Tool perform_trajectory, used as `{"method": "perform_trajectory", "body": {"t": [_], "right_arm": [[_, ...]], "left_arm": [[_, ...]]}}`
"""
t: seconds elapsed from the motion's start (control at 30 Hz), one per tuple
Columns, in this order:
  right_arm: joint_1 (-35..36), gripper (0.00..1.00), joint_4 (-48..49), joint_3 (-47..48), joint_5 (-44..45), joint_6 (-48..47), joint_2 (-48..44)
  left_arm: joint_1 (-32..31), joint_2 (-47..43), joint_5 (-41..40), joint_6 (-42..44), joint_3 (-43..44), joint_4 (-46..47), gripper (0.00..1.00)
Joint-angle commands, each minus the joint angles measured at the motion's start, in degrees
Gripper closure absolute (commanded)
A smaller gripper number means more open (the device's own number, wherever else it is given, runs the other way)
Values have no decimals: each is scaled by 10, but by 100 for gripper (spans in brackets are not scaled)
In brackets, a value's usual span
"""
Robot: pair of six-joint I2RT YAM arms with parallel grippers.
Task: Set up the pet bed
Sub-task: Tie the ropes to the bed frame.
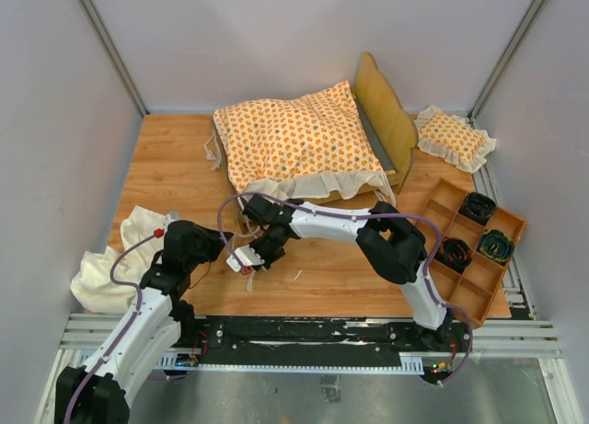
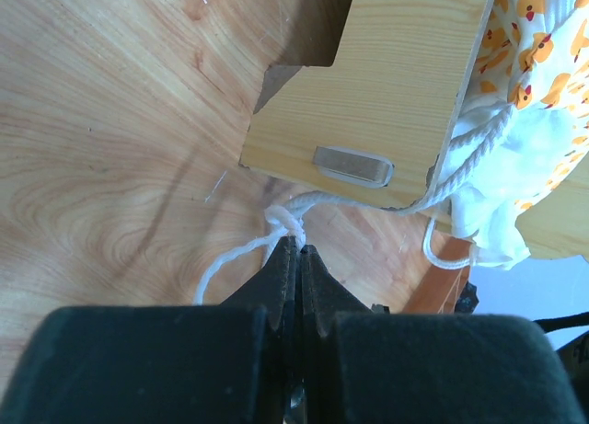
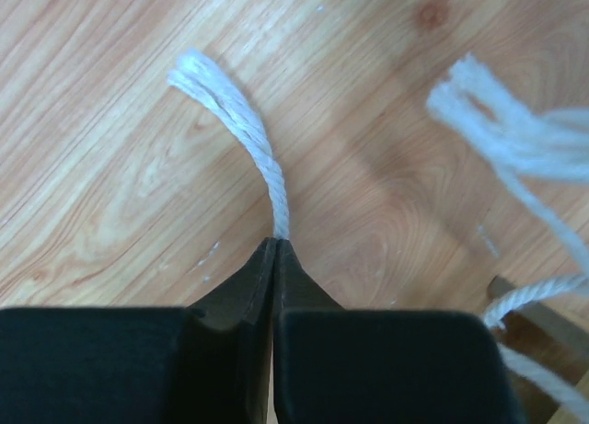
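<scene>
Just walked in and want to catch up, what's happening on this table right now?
Two robot arms appear to be tying the orange-patterned cushion onto the wooden bed frame, where it already lies. The left end effector is shut on a white tie string beside the frame's foot. The right end effector is shut on a second string, just below its frayed end.

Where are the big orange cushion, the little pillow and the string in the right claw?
big orange cushion (image 1: 299, 134): top view, middle of its patterned top.
little pillow (image 1: 453, 137): top view, its patterned centre.
string (image 3: 270, 176): right wrist view, its twisted middle part.
</scene>
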Motion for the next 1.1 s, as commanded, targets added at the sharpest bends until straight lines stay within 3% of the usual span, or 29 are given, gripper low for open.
{"method": "perform_trajectory", "body": {"t": [0.0,0.1,0.23,0.33,0.53,0.87,1.0,1.07], "right_arm": [[-11,100,-60,-19,-18,-10,-29],[-11,100,-69,-10,-19,-8,-30],[-8,83,-69,11,-11,-4,-19],[-4,75,-68,26,-9,-1,-11],[2,71,-69,36,5,9,8],[17,73,-100,57,42,11,42],[25,99,-102,57,69,13,50],[25,100,-101,51,71,19,42]], "left_arm": [[4,-3,-8,9,-6,5,100],[4,-7,-6,4,-10,7,100],[4,-9,-6,4,-12,8,100],[4,-9,-6,4,-11,6,100],[4,-10,-5,1,-13,8,100],[4,-16,-8,0,-15,6,100],[4,-19,-14,3,-13,-2,100],[4,-21,-16,5,-12,-6,100]]}}
